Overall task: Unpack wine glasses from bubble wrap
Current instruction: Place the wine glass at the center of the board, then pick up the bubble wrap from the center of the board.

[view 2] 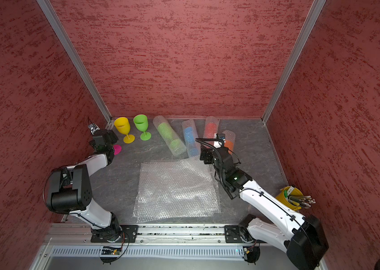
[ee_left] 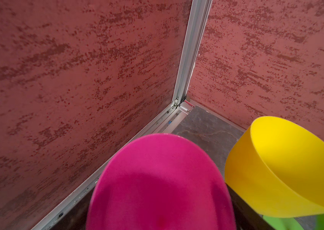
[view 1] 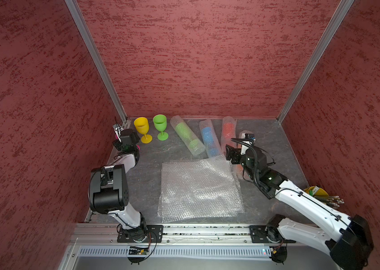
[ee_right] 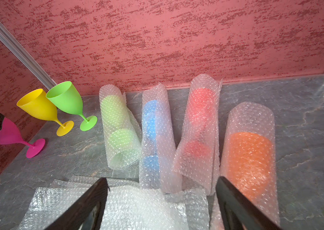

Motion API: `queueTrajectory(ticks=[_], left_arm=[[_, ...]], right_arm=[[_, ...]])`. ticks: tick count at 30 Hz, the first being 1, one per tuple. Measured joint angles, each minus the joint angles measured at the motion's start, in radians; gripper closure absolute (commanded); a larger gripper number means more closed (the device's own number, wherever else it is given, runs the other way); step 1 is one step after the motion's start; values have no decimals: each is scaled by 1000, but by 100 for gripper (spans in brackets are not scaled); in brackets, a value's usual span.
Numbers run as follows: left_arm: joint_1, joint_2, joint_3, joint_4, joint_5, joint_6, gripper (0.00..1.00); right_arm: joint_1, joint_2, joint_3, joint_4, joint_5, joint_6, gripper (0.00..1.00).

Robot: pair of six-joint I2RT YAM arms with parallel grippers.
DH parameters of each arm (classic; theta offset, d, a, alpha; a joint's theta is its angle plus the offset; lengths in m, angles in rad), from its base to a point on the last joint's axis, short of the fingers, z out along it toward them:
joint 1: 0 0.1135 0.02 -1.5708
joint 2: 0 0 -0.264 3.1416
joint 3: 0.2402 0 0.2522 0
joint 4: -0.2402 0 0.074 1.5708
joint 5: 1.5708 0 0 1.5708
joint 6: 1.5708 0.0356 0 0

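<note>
A pink wine glass point(ee_right: 7, 133) stands upright by the left wall. Its bowl point(ee_left: 161, 179) fills the space between the jaws of my left gripper point(ee_left: 162, 213), and contact is not visible. Yellow point(view 1: 141, 127) and green point(view 1: 160, 122) wine glasses stand bare at the back left. Four rolls of bubble wrap lie beside them, holding a green point(view 1: 186, 135), a blue point(view 1: 210, 138), a red point(view 1: 228, 129) and an orange point(ee_right: 249, 155) glass. My right gripper point(ee_right: 161, 180) is open and holds nothing. It hangs over the far edge of flat bubble wrap sheets point(view 1: 198, 187), just short of the rolls.
A yellow bucket with pencils point(view 2: 289, 195) stands at the right, behind the right arm. Red walls close in the left, back and right sides. A metal rail point(view 1: 196, 230) with both arm bases runs along the front edge.
</note>
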Motion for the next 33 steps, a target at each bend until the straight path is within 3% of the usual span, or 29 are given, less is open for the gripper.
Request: queueTrajectory(ticks=[10, 16, 22, 26, 29, 33], left_arm=[[0, -40, 47, -130, -14, -42, 2], [-43, -166, 103, -207, -124, -8, 3], [-251, -326, 185, -206, -269, 103, 6], [-486, -392, 247, -332, -276, 100, 0], [-652, -394, 326, -529, -223, 35, 0], [-736, -402, 384, -784, -13, -77, 0]], right_arm=[[-1, -8, -13, -1, 0, 0, 13], [-1, -29, -11, -9, 2, 0, 13], [-1, -12, 61, -78, -1, 0, 13], [-2, 39, 150, -127, -4, 3, 13], [-19, 100, 212, -180, -3, 16, 11], [-113, 180, 250, -234, -21, 42, 3]])
